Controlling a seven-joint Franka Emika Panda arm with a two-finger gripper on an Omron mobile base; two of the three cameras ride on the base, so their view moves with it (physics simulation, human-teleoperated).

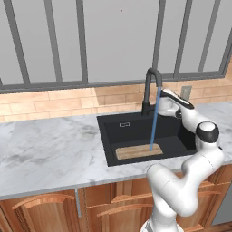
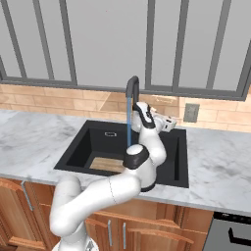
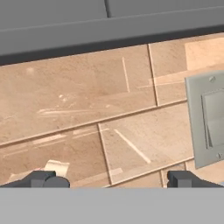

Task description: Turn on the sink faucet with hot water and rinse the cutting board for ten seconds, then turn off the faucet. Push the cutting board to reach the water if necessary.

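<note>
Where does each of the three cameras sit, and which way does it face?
Left base view: behind the arm on its left, looking forward and down at the sink, faucet, water and cutting board; the arm rises lower right.
Right base view: behind on the right, same sink; the arm rises lower left.
Hand view: on the hand, facing the tan wall tiles and a grey wall plate; both fingertips show, jaws apart.
Both base views share faucet, water and board.
</note>
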